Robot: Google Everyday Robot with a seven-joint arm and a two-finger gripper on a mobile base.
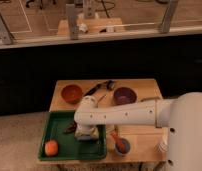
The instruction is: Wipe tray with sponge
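One ball (51, 147), jaws in tray (59, 129)

Smooth plastic tray (59, 128) beneath gripper (86, 131)

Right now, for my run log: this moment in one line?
gripper low over tray | sponge beneath it | orange ball front-left in tray

One tray (58, 129), one sponge (90, 136), one orange ball (51, 148), three bowls (71, 93), one dark utensil (101, 88), and one gripper (84, 131) over the tray, lower centre.
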